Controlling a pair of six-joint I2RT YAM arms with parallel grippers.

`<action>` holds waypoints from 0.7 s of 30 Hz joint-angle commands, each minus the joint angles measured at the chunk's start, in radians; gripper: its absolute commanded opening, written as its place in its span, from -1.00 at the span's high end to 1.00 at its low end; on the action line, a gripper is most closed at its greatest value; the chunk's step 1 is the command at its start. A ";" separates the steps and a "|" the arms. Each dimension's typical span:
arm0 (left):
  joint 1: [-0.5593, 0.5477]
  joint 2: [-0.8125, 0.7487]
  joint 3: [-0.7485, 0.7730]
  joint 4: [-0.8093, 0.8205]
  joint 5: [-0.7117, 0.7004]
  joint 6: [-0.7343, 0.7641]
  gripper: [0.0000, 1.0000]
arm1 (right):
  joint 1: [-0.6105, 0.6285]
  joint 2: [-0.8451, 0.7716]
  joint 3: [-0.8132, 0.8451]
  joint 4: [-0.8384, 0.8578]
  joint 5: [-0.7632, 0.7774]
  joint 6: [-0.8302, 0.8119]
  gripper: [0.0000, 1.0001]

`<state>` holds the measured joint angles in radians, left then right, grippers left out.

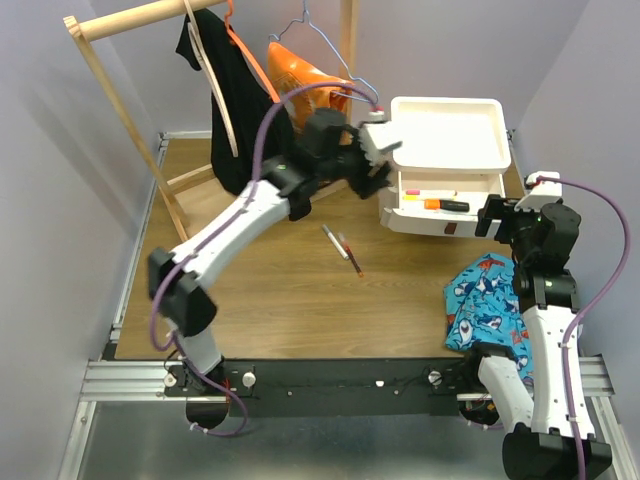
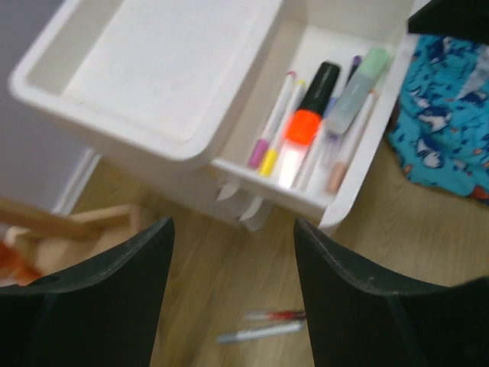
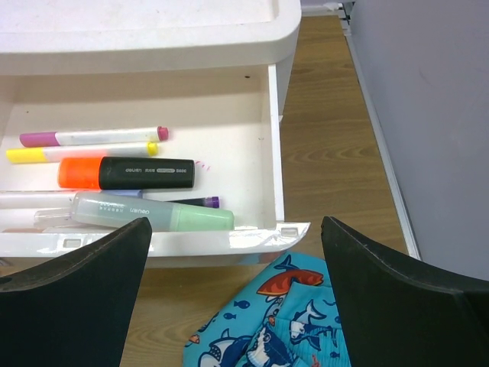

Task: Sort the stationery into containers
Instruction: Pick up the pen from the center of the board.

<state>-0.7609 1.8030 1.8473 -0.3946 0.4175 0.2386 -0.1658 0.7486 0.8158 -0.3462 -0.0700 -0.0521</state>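
Left wrist view: left pincer (image 2: 231,237) spread wide, empty, left of the open drawer (image 2: 267,188); 2 pens (image 2: 263,324) lower centre on the surface (image 2: 428,245); right pincer (image 3: 234,229) equally wide.

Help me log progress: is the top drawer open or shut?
Open: the drawer is pulled out, orange highlighter and pens visible inside.

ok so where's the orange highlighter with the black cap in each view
top external: orange highlighter lies in the open drawer, right of centre.
left wrist: orange highlighter upper middle, in the same drawer.
right wrist: orange highlighter left of centre, above the pale green highlighter.
shared landmark: shark-print cloth, near the drawer in all three.
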 commanded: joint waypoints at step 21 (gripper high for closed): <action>0.150 0.222 -0.111 -0.422 -0.353 -0.577 -0.21 | -0.015 0.043 0.013 -0.014 0.004 0.020 -0.99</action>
<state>-0.6041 1.9804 1.6859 -0.8143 0.0998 -0.1776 -0.1661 0.7986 0.8055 -0.3424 -0.0708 -0.0334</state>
